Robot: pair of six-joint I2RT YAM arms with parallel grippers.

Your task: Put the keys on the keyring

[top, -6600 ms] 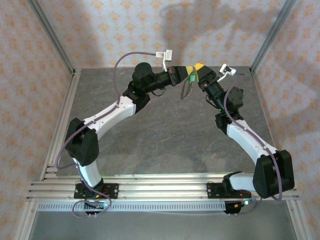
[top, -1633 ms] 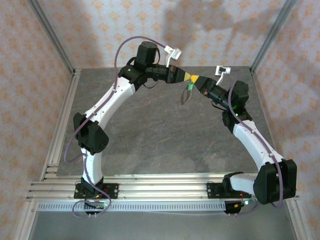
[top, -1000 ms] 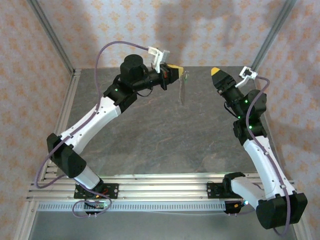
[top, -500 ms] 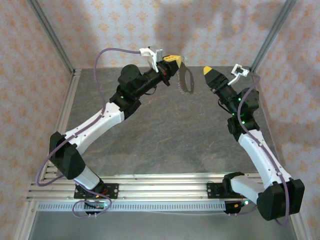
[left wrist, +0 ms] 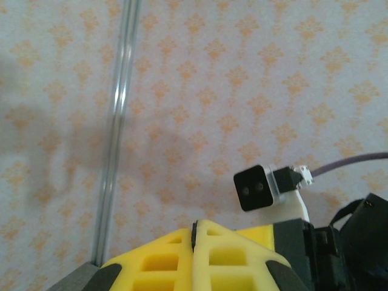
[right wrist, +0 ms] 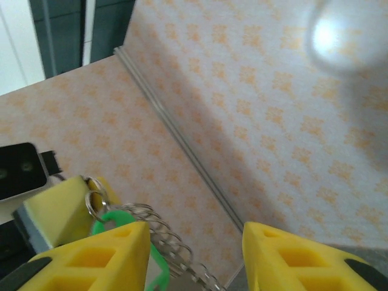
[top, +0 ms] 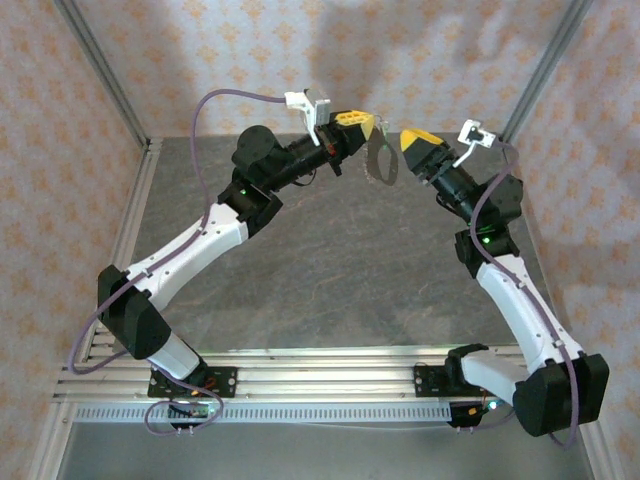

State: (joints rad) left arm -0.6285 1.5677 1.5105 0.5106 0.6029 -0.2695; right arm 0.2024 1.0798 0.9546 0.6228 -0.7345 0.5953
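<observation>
My left gripper (top: 357,120), raised near the table's (top: 330,260) 12 o'clock edge, is clamped tight on the keyring (top: 378,160), which dangles at its 5 o'clock. The green key (right wrist: 103,223) hangs against the loop. At the keyring's 3 o'clock my right gripper (top: 410,140) is partly open, holding nothing.

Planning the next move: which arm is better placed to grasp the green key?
Likely right. The right gripper is open beside the hanging keyring, with the key near its fingers; the left gripper is shut on the keyring.
</observation>
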